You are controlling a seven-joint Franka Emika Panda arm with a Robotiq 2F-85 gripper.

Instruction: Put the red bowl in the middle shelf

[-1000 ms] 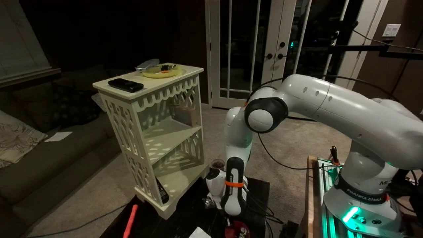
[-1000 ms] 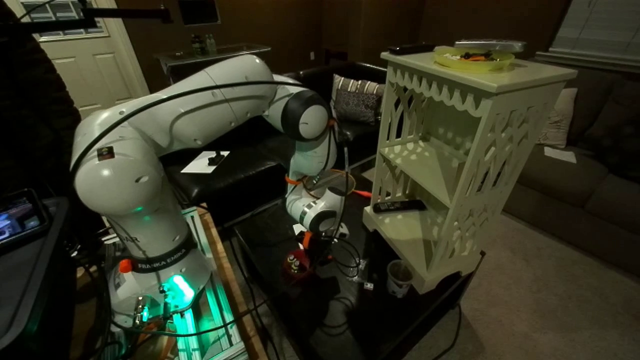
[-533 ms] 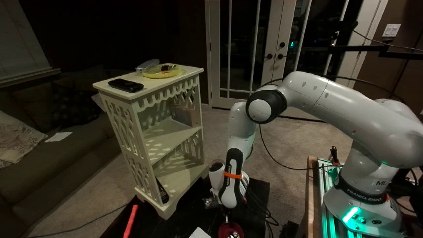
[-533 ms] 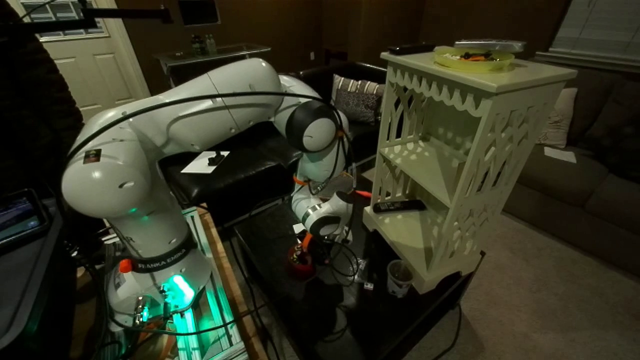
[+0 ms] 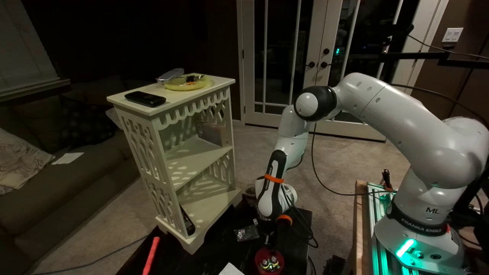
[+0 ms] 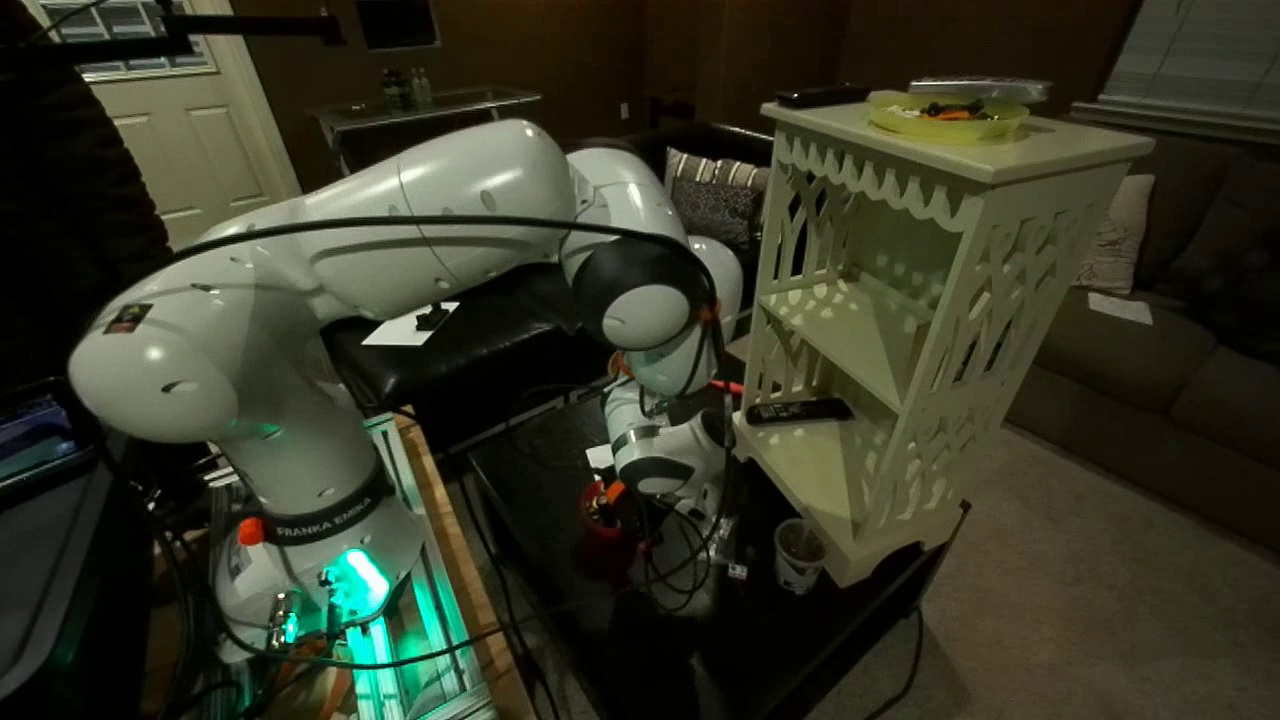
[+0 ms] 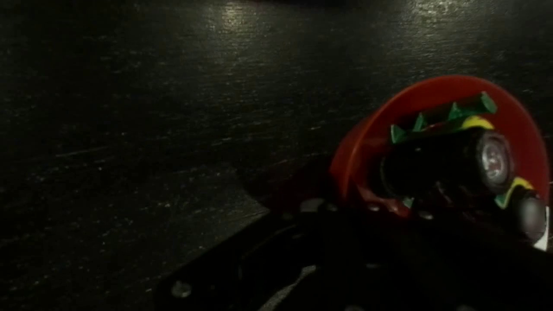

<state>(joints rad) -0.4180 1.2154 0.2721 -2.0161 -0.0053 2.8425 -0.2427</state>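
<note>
The red bowl (image 5: 261,253) holds several dark, green and yellow small items. It also shows in an exterior view (image 6: 607,556) over the black table, and at the right of the wrist view (image 7: 447,90), where it looks tilted. My gripper (image 7: 345,209) is shut on the bowl's wall; the fingertips are dark and partly hidden. In an exterior view the gripper (image 5: 269,243) is at the bowl's near-stand rim. The middle shelf (image 5: 198,154) is the cream board halfway up the lattice stand, also seen in an exterior view (image 6: 850,320), away from the bowl.
A remote (image 6: 800,411) lies on the bottom shelf. A cup (image 6: 800,555), a clear bag (image 5: 246,233) and a red bar (image 5: 151,255) are on the black table (image 5: 214,259). A yellow plate (image 5: 183,83) and black device (image 5: 145,98) sit on the stand's top.
The arm has drawn back toward its base and the hand has risen in an exterior view. The bowl has shifted along with the gripper and its tilt has changed.
</note>
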